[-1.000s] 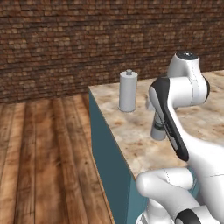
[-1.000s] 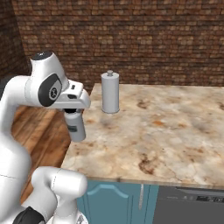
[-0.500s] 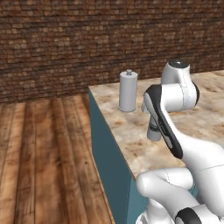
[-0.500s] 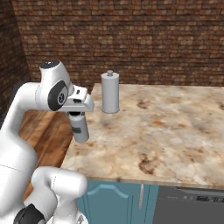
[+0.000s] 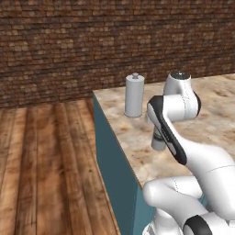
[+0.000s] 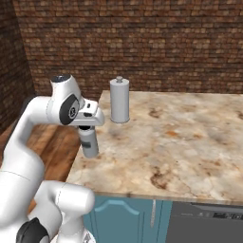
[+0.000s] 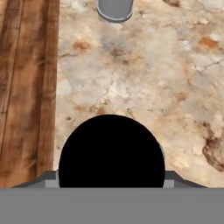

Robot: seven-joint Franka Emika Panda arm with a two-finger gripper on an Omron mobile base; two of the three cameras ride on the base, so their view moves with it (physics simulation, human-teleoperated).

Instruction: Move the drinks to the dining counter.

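A small pale grey bottle [image 6: 89,145] with a black cap [image 7: 111,151] hangs upright under my gripper [image 6: 86,128], which is shut on its top. The bottle [image 5: 158,140] is at the near left part of the dining counter [image 6: 180,142], its base at or just above the mottled marble; I cannot tell if it touches. In the hand view the cap fills the gap between my fingertips. The paper cup is out of view.
A tall grey metal canister [image 6: 119,100] with a knob top stands farther back near the counter's left edge, also seen as canister [image 5: 134,95] and canister [image 7: 114,8]. Wooden floor [image 5: 46,170] lies left of the counter. A dishwasher front [image 6: 209,223] sits below the near edge.
The arm has folded lower and carried the bottle slightly down and further in over the counter. The canister has not moved.
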